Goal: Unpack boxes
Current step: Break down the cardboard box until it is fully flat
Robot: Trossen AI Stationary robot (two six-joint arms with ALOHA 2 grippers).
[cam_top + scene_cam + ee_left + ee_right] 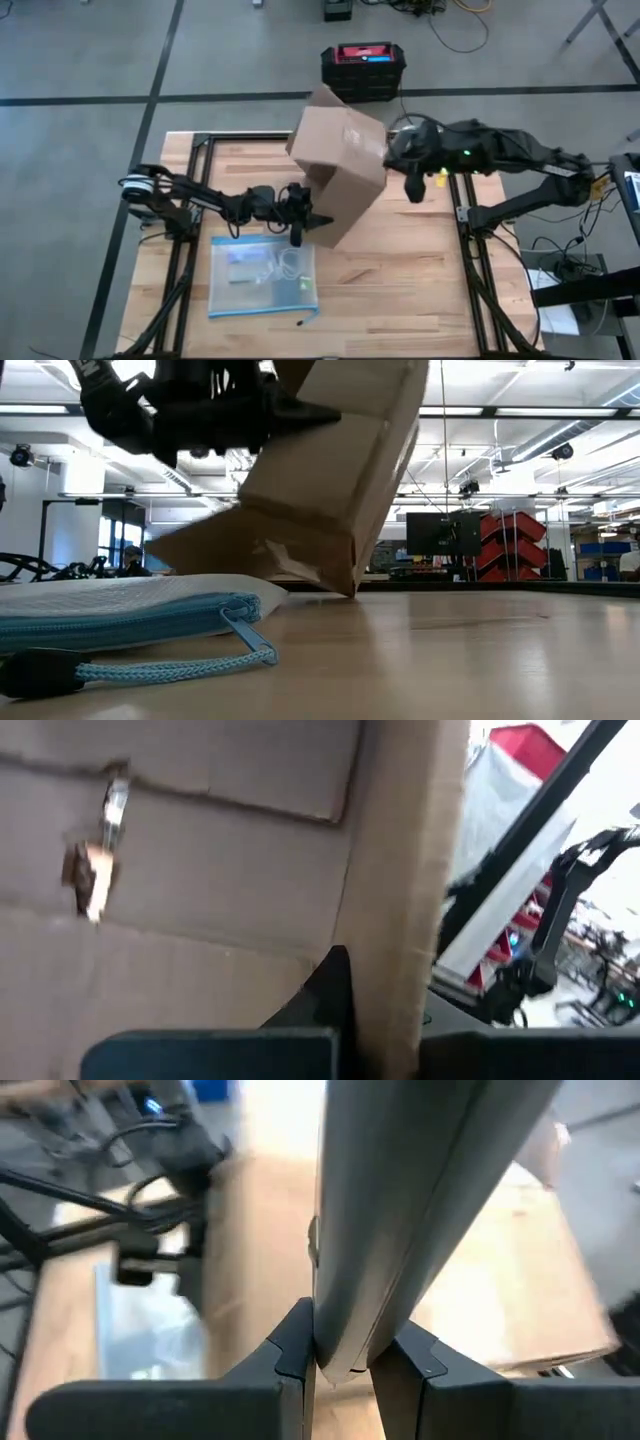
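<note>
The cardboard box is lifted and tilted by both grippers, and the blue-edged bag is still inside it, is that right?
Not quite. The cardboard box is tilted, with the left gripper shut on it and the right gripper shut on a grey object, but the blue-edged bag lies flat on the table beside the box, as the high view shows.

My overhead camera looked straight down, my low one sat level at the counter (400, 290), both sharing the box (345, 165); my left wrist camera pressed close against it.

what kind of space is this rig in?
Likely an industrial lab or workshop: concrete floor with dark lines, exposed ceiling with strip lights, red storage bins behind the wooden table.
</note>
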